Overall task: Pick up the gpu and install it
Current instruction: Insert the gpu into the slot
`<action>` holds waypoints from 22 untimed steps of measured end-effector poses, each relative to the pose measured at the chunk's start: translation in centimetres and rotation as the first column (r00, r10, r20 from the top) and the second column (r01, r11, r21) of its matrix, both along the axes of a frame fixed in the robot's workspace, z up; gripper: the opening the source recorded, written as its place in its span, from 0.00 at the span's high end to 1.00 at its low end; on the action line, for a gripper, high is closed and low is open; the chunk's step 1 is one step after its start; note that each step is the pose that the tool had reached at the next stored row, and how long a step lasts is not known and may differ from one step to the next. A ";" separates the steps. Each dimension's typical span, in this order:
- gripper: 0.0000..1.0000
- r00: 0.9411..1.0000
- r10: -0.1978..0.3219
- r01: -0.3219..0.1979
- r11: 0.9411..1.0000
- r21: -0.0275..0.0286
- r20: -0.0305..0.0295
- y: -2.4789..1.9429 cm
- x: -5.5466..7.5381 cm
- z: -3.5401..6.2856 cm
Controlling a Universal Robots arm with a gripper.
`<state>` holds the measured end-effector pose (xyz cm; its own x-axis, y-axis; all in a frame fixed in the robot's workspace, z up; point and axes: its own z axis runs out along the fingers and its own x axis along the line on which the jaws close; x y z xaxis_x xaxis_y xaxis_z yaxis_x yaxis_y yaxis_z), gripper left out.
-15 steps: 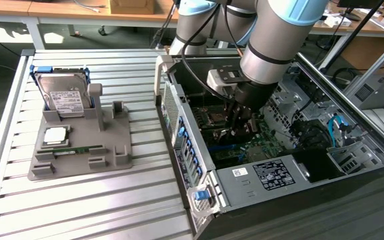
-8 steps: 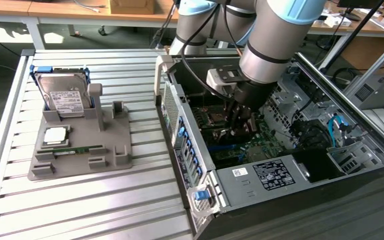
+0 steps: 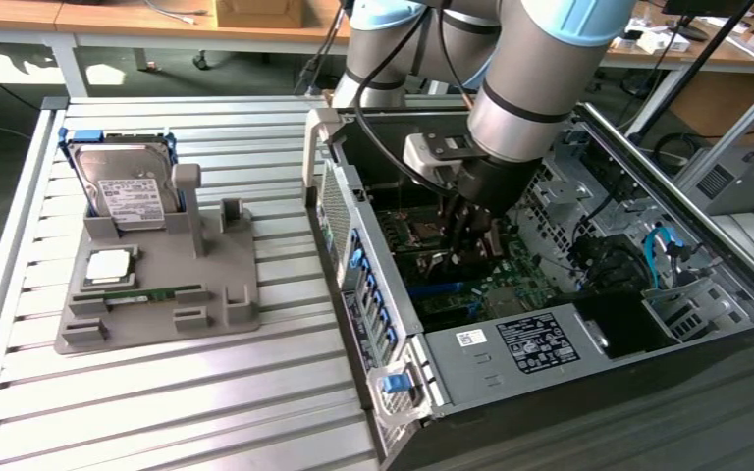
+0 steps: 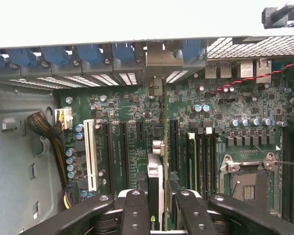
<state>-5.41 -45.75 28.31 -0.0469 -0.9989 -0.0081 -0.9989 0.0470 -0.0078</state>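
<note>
Fingers (image 4: 137, 210) clamped on the gpu (image 4: 156, 181) — card held edge-on, upright, inside the open computer case (image 3: 482, 343). Lowered over the green motherboard (image 4: 127, 117), lined up along the black expansion slots beside the white slot (image 4: 91, 154). Metal end toward the case's rear wall. Hard drive (image 3: 129, 191) parked on the grey holder (image 3: 154, 304) on the tabletop (image 3: 154, 412).

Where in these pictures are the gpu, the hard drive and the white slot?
gpu (image 4: 157, 186): wrist view, card's upper edge.
hard drive (image 3: 133, 196): exterior view, white label.
white slot (image 4: 91, 154): wrist view, mid-length.
</note>
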 end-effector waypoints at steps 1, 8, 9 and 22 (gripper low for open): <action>0.73 1.000 0.000 0.000 1.000 0.000 0.000 -0.01 0.0 0.00; 0.73 1.000 0.000 0.000 1.000 0.000 0.000 -0.09 -0.1 -0.02; 0.73 1.000 0.000 0.000 1.000 0.000 0.000 -0.10 -0.1 -0.03; 0.73 1.000 -0.004 0.004 1.000 0.000 0.000 -0.10 -0.3 -0.49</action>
